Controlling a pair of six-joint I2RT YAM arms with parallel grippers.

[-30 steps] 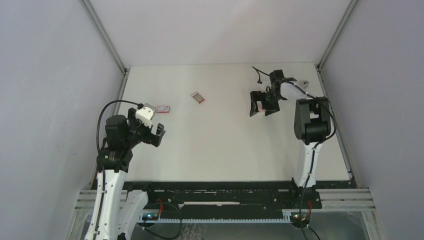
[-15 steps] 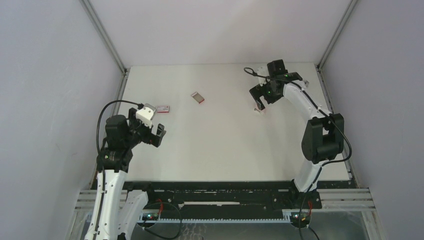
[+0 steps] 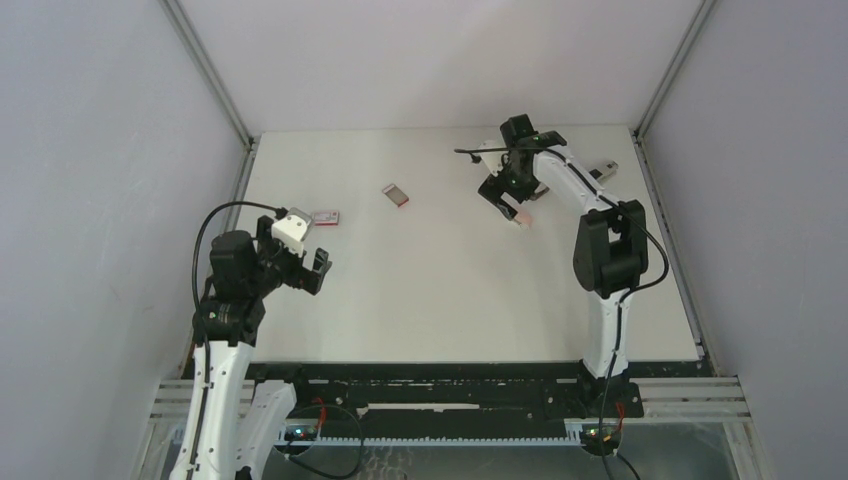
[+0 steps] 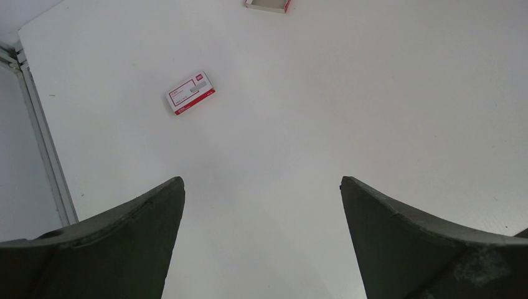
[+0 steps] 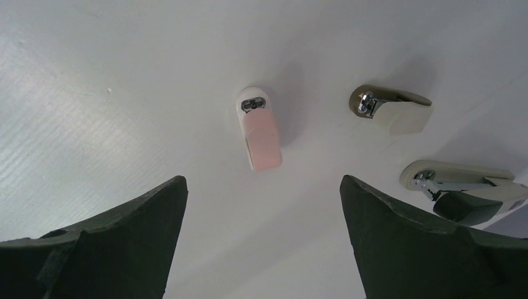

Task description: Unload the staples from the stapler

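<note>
A small pink and white stapler [image 5: 260, 128] lies closed on the white table, also visible in the top view as the pink stapler [image 3: 523, 217]. My right gripper [image 5: 263, 180] hovers just behind it, open and holding nothing; from above the right gripper [image 3: 505, 198] sits right beside the stapler's left end. My left gripper [image 4: 261, 180] is open and empty over bare table at the left gripper [image 3: 300, 255] position, far from the stapler. The staples are not in view.
A beige and chrome stapler [image 5: 392, 112] lies right of the pink one, with a similar beige shape [image 5: 461, 187] by the wall edge. Two red-and-white boxes lie on the left half: box [image 3: 325, 216], box [image 3: 397, 195]. Grey walls close in the table.
The right arm has risen and turned, bringing its gripper to the left side of the pink stapler. The left arm has not moved.
</note>
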